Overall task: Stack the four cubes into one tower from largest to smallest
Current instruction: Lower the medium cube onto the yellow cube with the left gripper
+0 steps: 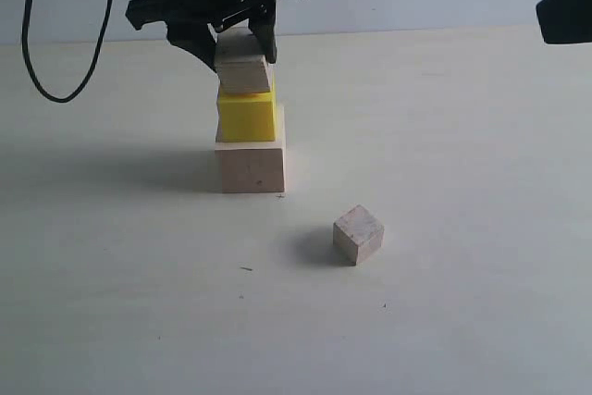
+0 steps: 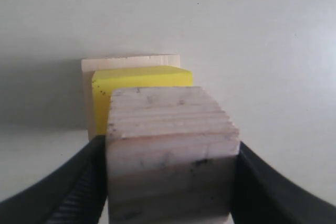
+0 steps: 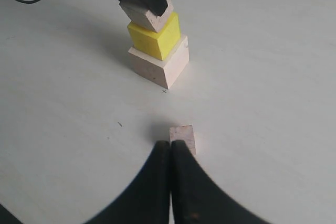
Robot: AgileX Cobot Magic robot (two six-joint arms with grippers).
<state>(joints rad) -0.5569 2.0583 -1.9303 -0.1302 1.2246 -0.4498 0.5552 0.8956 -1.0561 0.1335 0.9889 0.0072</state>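
A large pale wood cube [image 1: 251, 166] stands on the table with the yellow cube [image 1: 246, 115] on top of it. My left gripper [image 1: 237, 55] is shut on the medium wood cube [image 1: 243, 73], held slightly tilted right at the yellow cube's top. In the left wrist view the black fingers [image 2: 79, 187] press both sides of the medium cube [image 2: 173, 145], with the yellow cube [image 2: 142, 80] beneath it. The small wood cube [image 1: 358, 234] lies alone in front of the stack, to its right. My right gripper [image 3: 170, 146] is shut and empty, hovering high above the table, well away from the small cube [image 3: 184, 136].
A black cable [image 1: 37, 62] loops down at the back left of the white table [image 1: 462, 302]. A dark part of the right arm [image 1: 566, 8] juts in at the top right corner of the exterior view.
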